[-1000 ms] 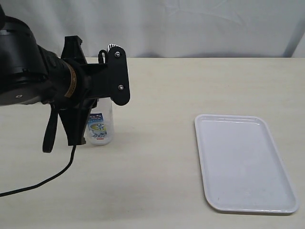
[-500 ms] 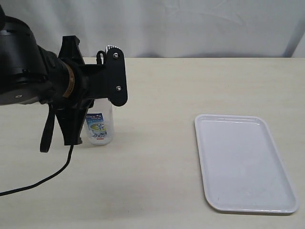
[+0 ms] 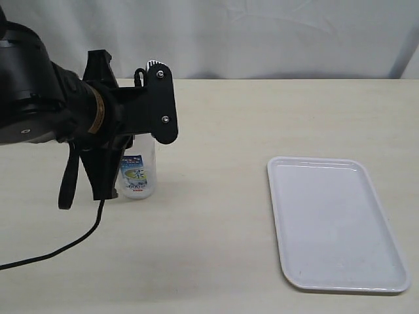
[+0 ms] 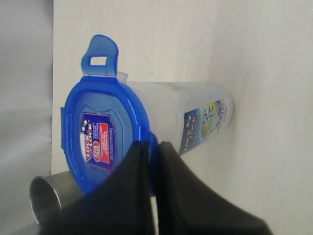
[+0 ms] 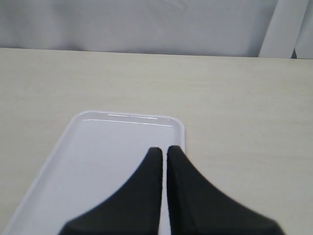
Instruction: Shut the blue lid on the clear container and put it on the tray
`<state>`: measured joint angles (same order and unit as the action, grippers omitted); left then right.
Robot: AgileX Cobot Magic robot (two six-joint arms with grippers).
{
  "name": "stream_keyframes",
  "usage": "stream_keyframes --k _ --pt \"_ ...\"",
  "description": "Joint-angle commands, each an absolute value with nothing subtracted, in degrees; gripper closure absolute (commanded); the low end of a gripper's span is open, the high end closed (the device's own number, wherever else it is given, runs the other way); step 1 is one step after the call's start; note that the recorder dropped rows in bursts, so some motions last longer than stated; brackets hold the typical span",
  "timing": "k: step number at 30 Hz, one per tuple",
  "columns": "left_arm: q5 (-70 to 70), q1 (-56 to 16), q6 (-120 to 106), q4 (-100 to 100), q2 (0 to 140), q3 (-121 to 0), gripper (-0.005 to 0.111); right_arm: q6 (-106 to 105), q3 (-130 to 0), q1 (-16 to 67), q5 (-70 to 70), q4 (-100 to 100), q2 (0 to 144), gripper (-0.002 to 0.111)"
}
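Observation:
The clear container (image 3: 139,175) stands upright on the table at the left, its top hidden by my left arm (image 3: 98,114). In the left wrist view the blue lid (image 4: 98,139) sits on top of the clear container (image 4: 181,115). One lid tab (image 4: 100,56) sticks out flat. My left gripper (image 4: 152,145) is shut on the lid's edge tab nearest to it, with blue showing between the fingers. The tray (image 3: 337,222) lies empty at the right. My right gripper (image 5: 164,148) is shut with nothing in it, held up short of the tray (image 5: 98,147).
A grey steel cup (image 4: 46,196) stands close beside the container, seen only in the left wrist view. A black cable (image 3: 59,245) trails from the left arm across the table. A white curtain hangs behind the table.
The left arm shifted slightly left half a second ago and has come back to where it was. The container and tray have not moved.

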<state>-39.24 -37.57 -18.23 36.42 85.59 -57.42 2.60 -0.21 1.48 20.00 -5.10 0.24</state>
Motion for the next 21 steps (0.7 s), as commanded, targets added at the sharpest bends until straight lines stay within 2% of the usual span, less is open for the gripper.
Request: stream_keyframes --k 1,10,13,14,16,21 --pt "-39.64 -38.05 -17.83 34.85 85.22 -57.32 0.107 2.58 0.0 1.53 19.82 -5.37 0.0 0.104" --pt "-40.21 -38.05 -17.83 33.96 85.22 -57.32 0.105 2.58 0.0 1.53 19.82 -5.37 0.0 0.104" --pt "-39.95 -38.05 -17.83 33.79 85.22 -57.32 0.097 2.58 0.0 1.53 19.82 -5.37 0.0 0.104" --pt "-39.95 -38.05 -17.83 33.79 85.22 -57.32 0.089 2.58 0.0 1.53 19.82 -5.37 0.0 0.104" --pt "-40.06 -38.05 -17.83 33.79 85.22 -57.32 0.082 2.58 0.0 1.53 19.82 -5.37 0.0 0.104" --pt "-40.06 -38.05 -17.83 33.79 85.22 -57.32 0.069 2.58 0.0 1.53 19.82 -5.37 0.0 0.104"
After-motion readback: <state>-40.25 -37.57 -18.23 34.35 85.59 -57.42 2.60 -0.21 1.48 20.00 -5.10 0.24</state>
